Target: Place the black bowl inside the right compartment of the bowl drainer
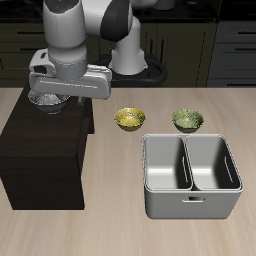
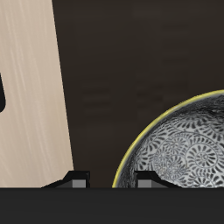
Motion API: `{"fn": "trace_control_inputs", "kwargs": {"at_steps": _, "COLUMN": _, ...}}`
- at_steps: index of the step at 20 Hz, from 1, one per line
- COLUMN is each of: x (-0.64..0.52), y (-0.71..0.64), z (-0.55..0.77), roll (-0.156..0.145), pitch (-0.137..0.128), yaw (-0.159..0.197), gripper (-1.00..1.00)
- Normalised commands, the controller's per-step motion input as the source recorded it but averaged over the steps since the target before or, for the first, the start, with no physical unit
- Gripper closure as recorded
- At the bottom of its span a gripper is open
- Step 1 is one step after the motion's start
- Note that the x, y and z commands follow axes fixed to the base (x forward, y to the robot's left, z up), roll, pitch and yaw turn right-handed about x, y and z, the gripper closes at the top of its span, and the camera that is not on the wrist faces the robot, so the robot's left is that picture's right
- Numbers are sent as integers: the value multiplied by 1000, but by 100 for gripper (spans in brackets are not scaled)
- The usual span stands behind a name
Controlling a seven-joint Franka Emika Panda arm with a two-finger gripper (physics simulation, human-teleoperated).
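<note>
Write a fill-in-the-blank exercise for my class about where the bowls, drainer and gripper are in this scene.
1. The black bowl rests on top of a dark ____.
2. The bowl drainer has ____ wells, both empty.
3. The gripper hangs directly above the ____ bowl.
4. Behind the drainer, beside the yellow-gold bowl, sits a ____ bowl.

Missing words: cabinet; two; black; green
</note>
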Motion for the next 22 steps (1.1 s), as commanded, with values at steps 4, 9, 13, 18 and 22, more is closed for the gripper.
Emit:
{"fn": "trace_control_inputs", "kwargs": {"at_steps": 4, "x": -99, "y": -2, "z": 70, "roll": 11, "pitch": -13, "yaw": 3, "gripper": 100}}
{"fn": "trace_control_inputs", "kwargs": {"at_steps": 9, "x": -22, "y": 79, "z": 83, "roll": 5, "pitch": -10, "yaw": 1, "gripper": 100}}
{"fn": "trace_control_inputs", "kwargs": {"at_steps": 13, "x": -69, "y": 274, "z": 208, "roll": 47, "pitch": -41, "yaw": 19, "gripper": 100}}
{"fn": "trace_control_inputs", "kwargs": {"at_steps": 18, "x": -81, "y": 287, "z": 230, "roll": 36, "pitch": -41, "yaw": 9, "gripper": 100}}
{"fn": "trace_control_inputs", "kwargs": {"at_steps": 22, "x": -60, "y": 225, "z": 242, "roll": 21, "pitch": -35, "yaw": -1, "gripper": 100}}
